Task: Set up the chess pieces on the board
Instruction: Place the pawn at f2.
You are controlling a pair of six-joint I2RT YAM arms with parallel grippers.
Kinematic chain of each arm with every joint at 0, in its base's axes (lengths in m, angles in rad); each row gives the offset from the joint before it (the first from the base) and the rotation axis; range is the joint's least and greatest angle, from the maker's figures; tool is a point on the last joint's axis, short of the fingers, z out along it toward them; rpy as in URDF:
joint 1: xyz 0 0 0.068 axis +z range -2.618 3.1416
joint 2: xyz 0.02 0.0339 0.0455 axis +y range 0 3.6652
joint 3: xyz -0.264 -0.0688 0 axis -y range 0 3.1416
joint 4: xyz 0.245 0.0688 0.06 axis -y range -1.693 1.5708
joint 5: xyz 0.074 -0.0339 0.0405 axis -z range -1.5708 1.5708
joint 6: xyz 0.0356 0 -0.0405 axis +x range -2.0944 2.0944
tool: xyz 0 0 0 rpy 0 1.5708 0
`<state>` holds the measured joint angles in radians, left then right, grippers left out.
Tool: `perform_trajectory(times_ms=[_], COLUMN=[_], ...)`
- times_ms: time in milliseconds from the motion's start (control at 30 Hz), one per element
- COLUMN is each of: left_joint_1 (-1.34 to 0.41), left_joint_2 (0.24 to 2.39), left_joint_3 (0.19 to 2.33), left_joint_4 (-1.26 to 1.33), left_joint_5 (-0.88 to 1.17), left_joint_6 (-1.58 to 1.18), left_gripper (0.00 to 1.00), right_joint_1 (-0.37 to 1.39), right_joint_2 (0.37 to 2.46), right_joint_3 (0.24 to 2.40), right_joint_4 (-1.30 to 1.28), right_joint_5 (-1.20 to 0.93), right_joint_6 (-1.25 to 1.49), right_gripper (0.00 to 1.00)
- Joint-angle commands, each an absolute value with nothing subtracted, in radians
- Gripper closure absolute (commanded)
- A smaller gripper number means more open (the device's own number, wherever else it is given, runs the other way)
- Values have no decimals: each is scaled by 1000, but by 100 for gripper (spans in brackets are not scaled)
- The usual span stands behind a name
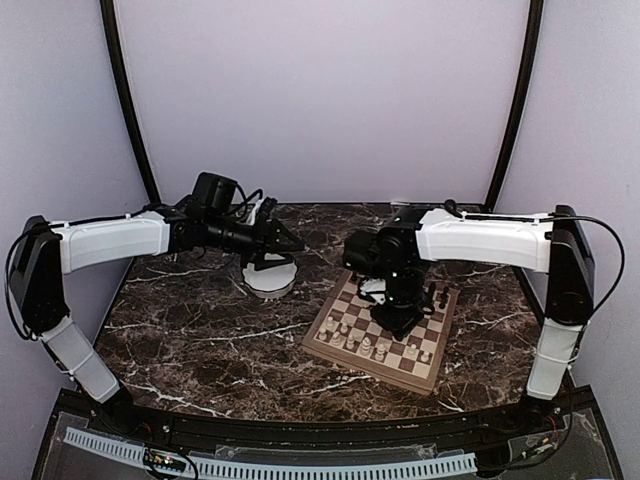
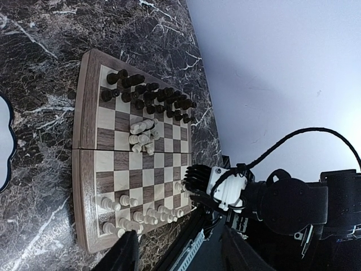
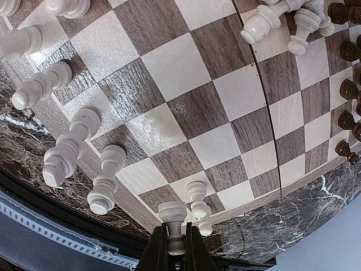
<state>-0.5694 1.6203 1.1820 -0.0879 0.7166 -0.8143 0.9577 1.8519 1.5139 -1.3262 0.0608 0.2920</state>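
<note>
Your right gripper (image 3: 174, 241) is closed on a pale chess piece (image 3: 172, 217); the piece stands between its jaws at the board's (image 3: 175, 65) edge row.

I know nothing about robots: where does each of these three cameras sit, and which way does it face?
Top external: high behind the arms, looking down on the table, board and bowl; both arms show.
Left wrist: on the left arm, looking sideways across the board; its own fingers edge the bottom.
Right wrist: above the board's edge, looking down; the right gripper pinches a pale piece.
Shared: both wrist views show toppled pale pieces mid-board.
</note>
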Motion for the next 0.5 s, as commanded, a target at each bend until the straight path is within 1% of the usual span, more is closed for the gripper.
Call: perform_trajectory(times_ms=[0,467], left_joint_1=[-564,-564], left_joint_2=[1566,1541], left_joint_3=[1160,1128], left_joint_4=[-102,-101], left_joint_5=[708,695], left_joint_6=[-811,-822], left_gripper=[48,48], right_joint_1=[980,991], right_joint_2=[1876,1926], right_joint_3=[1525,1493], right_joint_4=[-1333,-1309], right_joint_5=[80,90], right_joint_6=[273,262], right_gripper=[100,98])
